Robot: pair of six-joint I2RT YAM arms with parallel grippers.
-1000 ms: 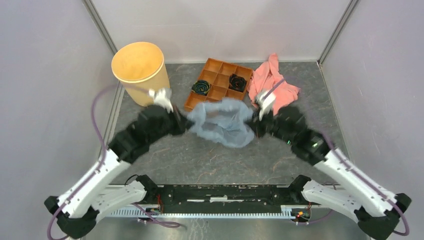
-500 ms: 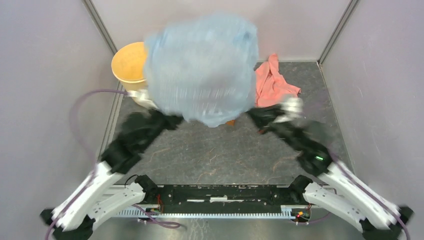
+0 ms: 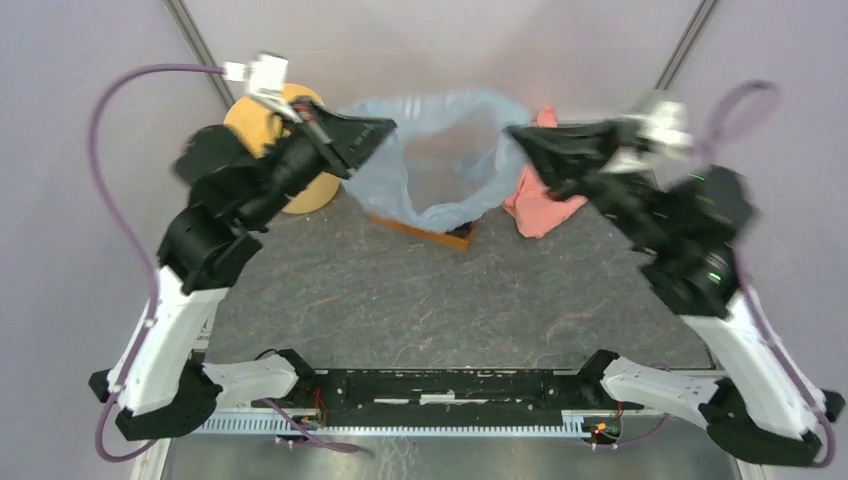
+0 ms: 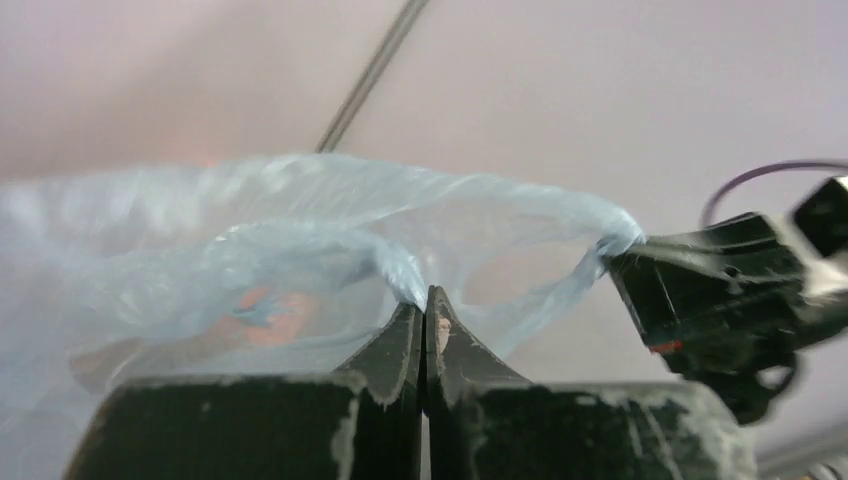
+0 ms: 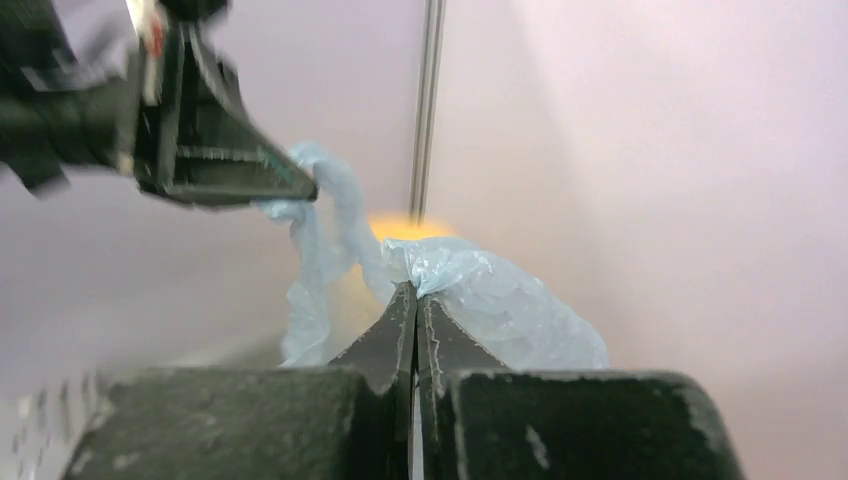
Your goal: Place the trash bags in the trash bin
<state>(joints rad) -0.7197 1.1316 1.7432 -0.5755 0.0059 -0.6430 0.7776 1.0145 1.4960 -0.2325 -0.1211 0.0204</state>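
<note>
The pale blue filmy trash bag (image 3: 440, 150) hangs stretched between my two raised grippers, mouth open, sagging over the back of the table. My left gripper (image 3: 388, 126) is shut on the bag's left rim; its wrist view shows the film (image 4: 200, 270) pinched at the tips (image 4: 424, 296). My right gripper (image 3: 514, 132) is shut on the right rim, with film (image 5: 500, 300) bunched at its tips (image 5: 415, 291). The tan-yellow trash bin (image 3: 262, 125) stands at the back left, mostly hidden behind my left arm.
The orange compartment tray (image 3: 425, 233) lies under the hanging bag, only its front edge showing. A pink cloth (image 3: 545, 205) lies at the back right. Grey walls with metal posts close in the back and sides.
Both arms have lifted high with the bag. It went from a low slack heap, through a billowing sheet, to a rim stretched open between the raised grippers.
</note>
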